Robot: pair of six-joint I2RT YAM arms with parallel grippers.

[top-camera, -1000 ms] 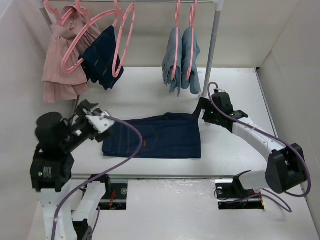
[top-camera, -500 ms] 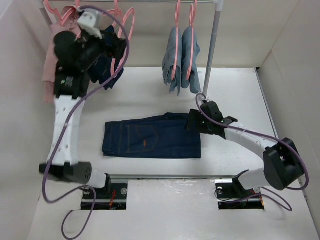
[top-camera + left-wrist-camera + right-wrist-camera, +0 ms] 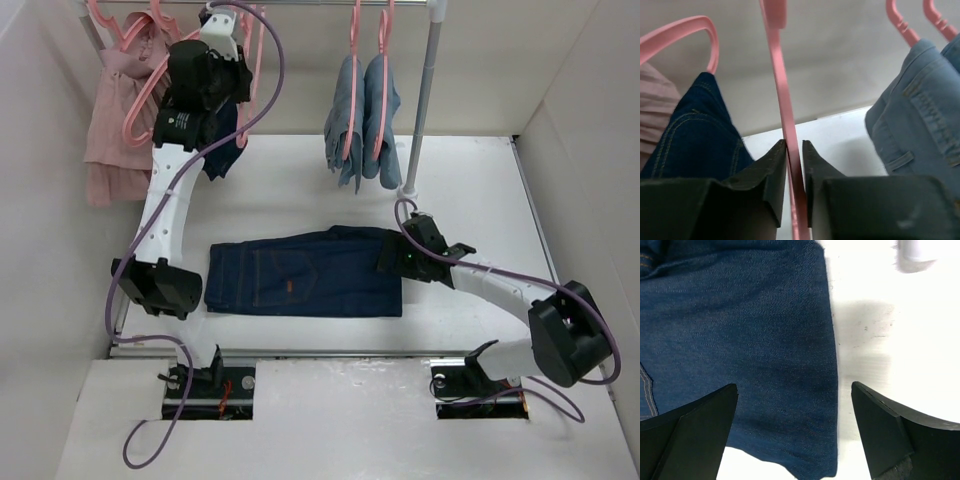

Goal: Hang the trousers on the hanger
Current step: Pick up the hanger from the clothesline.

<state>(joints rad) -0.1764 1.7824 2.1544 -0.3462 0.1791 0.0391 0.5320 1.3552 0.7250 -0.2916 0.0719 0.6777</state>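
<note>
The trousers (image 3: pixel 305 272) are lying folded flat mid-worktop, somewhat toward the near edge, not yet lifted. The hanger (image 3: pixel 785 100) is hanging above the far left corner, between the small navy garment (image 3: pixel 700 135) and the light jeans (image 3: pixel 920 110). The left gripper (image 3: pixel 794 150) is now pinching its thin bar, so taking the hanger down is probably the step in hand. The right gripper (image 3: pixel 795 405) is hovering, spread wide, over the trousers' right end. A second ago the left arm was crouching near the left edge; since then it has been reaching up, while the right has been sliding nearward.
</note>
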